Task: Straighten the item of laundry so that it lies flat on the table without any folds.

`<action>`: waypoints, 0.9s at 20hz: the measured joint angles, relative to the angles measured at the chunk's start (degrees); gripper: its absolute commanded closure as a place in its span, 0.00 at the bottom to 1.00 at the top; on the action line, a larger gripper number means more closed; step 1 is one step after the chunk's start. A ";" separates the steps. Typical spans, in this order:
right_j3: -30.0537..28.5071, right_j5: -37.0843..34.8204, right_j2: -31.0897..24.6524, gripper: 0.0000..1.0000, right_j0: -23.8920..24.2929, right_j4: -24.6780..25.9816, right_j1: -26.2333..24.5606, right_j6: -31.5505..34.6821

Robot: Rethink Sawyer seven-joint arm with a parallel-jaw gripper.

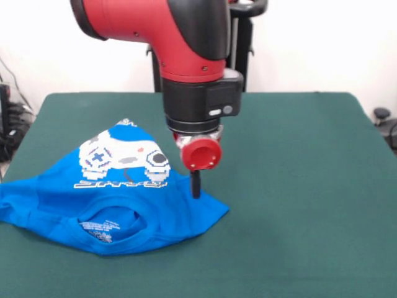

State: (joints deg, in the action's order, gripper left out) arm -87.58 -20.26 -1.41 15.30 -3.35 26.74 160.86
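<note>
The bright blue T-shirt (118, 195) lies on the left half of the dark green table (298, 186) in the front view. Its white pixel graphic faces up, the collar is toward the near edge, and its upper part is folded into a point at the far side. One sleeve reaches the table's left edge. The gripper (196, 189) hangs below the red arm, its dark tip above the shirt's right part near the right sleeve. Only a single dark finger shape shows, so its state is unclear.
The red and black arm (192, 68) comes down over the table's middle, just right of the shirt. Cables and a dark object lie off the table at the left edge (9, 124).
</note>
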 measured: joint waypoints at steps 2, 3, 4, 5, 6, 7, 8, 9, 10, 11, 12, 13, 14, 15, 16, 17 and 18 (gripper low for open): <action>0.00 0.00 0.01 1.00 -0.66 -0.43 -0.04 0.00; 0.01 0.00 0.01 1.00 -0.79 -0.50 -0.06 0.00; 0.00 0.00 0.01 1.00 -0.95 -0.55 -0.08 0.00; 0.01 0.00 0.02 1.00 -1.11 -0.56 -0.13 0.00; 0.08 0.00 0.35 1.00 -1.70 -0.56 -0.45 0.00; 0.19 0.01 0.70 1.00 -2.14 -0.57 -0.78 0.00; 0.32 0.01 1.04 1.00 -2.51 -0.57 -1.11 0.00; 0.81 0.00 2.21 1.00 -3.73 -0.54 -2.23 0.00; 1.21 0.00 3.08 1.00 -4.65 -0.51 -3.09 0.00; 1.52 0.00 3.80 1.00 -5.40 -0.51 -3.75 0.00; 1.83 0.00 4.52 1.00 -6.15 -0.51 -4.42 0.00; 2.53 0.00 6.04 1.00 -7.83 -0.51 -6.03 0.00; 2.98 0.01 6.86 1.00 -8.79 -0.54 -7.13 0.00; 3.54 0.05 7.66 1.00 -9.67 -0.66 -7.97 0.00; 4.09 0.09 8.45 1.00 -10.55 -0.77 -8.81 0.00; 4.52 0.06 9.09 1.00 -11.08 -0.88 -8.94 0.00; 4.97 0.08 9.72 1.00 -11.63 -1.06 -9.21 0.00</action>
State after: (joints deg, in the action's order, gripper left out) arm -82.61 -20.18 8.31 3.67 -4.41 17.53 160.86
